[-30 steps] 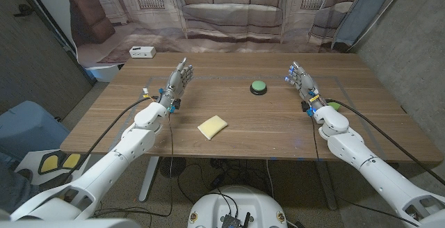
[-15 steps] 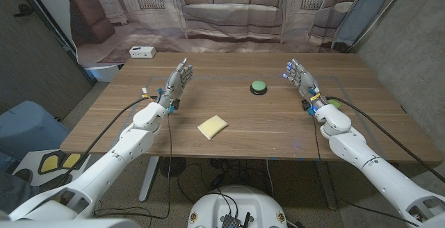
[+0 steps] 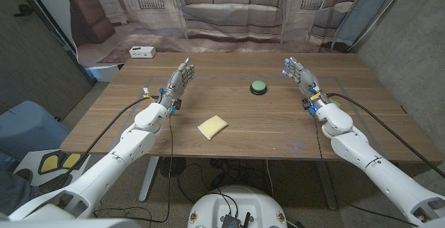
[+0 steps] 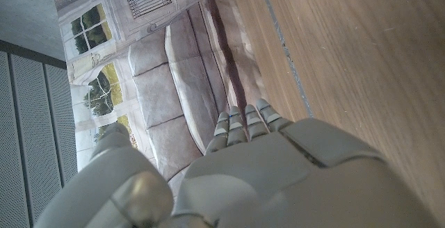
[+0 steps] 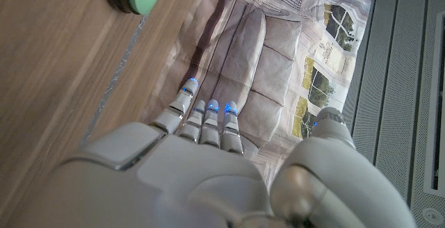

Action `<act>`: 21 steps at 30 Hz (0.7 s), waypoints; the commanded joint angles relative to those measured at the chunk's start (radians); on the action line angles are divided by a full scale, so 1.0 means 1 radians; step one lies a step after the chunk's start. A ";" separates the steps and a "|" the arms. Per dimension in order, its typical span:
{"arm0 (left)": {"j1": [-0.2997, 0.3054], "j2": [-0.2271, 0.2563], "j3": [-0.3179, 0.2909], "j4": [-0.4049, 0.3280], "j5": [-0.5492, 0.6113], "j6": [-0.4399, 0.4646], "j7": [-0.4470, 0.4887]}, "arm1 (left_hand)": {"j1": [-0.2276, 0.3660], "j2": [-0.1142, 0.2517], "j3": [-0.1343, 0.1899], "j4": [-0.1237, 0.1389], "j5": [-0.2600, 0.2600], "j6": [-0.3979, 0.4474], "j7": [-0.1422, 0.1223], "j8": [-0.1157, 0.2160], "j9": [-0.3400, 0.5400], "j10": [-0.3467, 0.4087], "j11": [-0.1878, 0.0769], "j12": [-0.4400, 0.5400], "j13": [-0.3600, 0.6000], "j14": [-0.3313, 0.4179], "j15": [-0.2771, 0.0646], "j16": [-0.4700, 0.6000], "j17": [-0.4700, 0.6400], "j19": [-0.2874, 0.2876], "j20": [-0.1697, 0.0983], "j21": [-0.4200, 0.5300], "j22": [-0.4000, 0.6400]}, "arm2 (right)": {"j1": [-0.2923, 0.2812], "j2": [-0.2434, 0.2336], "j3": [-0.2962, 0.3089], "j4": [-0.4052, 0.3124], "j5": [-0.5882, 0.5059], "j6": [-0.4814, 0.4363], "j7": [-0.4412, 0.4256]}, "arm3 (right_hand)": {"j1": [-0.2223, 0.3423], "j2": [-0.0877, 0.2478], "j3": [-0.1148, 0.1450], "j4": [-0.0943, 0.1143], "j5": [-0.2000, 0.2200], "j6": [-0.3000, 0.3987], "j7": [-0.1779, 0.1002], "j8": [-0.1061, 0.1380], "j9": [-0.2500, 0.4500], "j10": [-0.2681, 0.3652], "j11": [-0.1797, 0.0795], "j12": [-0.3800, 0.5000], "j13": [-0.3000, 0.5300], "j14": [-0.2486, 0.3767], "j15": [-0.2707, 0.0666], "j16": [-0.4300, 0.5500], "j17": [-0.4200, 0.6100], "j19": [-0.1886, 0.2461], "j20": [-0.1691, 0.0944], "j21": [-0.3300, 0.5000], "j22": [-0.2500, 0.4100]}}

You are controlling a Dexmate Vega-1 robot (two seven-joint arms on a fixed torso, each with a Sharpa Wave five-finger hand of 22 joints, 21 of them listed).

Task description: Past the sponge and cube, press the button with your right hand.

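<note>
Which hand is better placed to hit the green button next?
Right. The right hand is open, holds nothing and stands near the button, with bare table between them. The left hand sits farther off on the other side, with the sponge nearer it.

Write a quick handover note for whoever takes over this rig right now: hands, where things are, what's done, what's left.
Left hand: open, holding nothing, at the table's left side.
Right hand: open, fingers apart, holding nothing, to the right of the green button and not touching it.
Yellow sponge lies nearer the front edge, left of the button. I can't pick out a cube.
Done: nothing pressed yet.
Left: bring the right hand over to the button and press it.
</note>
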 commanded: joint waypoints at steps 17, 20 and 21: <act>0.043 0.037 -0.020 -0.050 0.006 -0.011 0.005 | 0.020 0.009 0.012 -0.010 -0.011 0.002 -0.002 0.001 0.006 -0.012 0.000 -0.001 -0.002 -0.017 0.001 -0.006 0.003 -0.015 0.017 -0.028 0.006 | 0.038 0.039 -0.022 0.068 -0.131 0.123 -0.052 | 0.001 0.009 0.001 -0.008 0.004 -0.006 -0.013 -0.008 0.001 -0.001 -0.029 0.000 -0.002 0.035 -0.012 0.012 -0.012 0.043 0.000 -0.007 0.002; 0.044 0.039 -0.022 -0.051 0.008 -0.015 0.003 | 0.021 0.010 0.012 -0.010 -0.011 0.002 -0.004 0.000 0.006 -0.013 -0.003 -0.001 -0.003 -0.018 0.000 -0.006 0.003 -0.015 0.017 -0.030 0.006 | 0.038 0.034 -0.022 0.059 -0.159 0.119 -0.073 | 0.001 0.009 0.000 -0.008 0.004 -0.003 -0.015 -0.007 0.001 0.002 -0.028 0.002 -0.002 0.036 -0.011 0.012 -0.013 0.044 0.000 -0.008 0.002; 0.044 0.041 -0.022 -0.052 0.008 -0.014 0.002 | 0.021 0.010 0.012 -0.011 -0.011 0.002 -0.003 0.000 0.006 -0.012 -0.003 -0.001 -0.003 -0.018 -0.001 -0.007 0.003 -0.014 0.017 -0.031 0.006 | 0.037 0.032 -0.023 0.056 -0.167 0.116 -0.079 | 0.001 0.009 0.000 -0.008 0.004 -0.003 -0.016 -0.007 0.001 0.002 -0.029 0.002 -0.002 0.036 -0.011 0.012 -0.013 0.044 -0.001 -0.009 0.002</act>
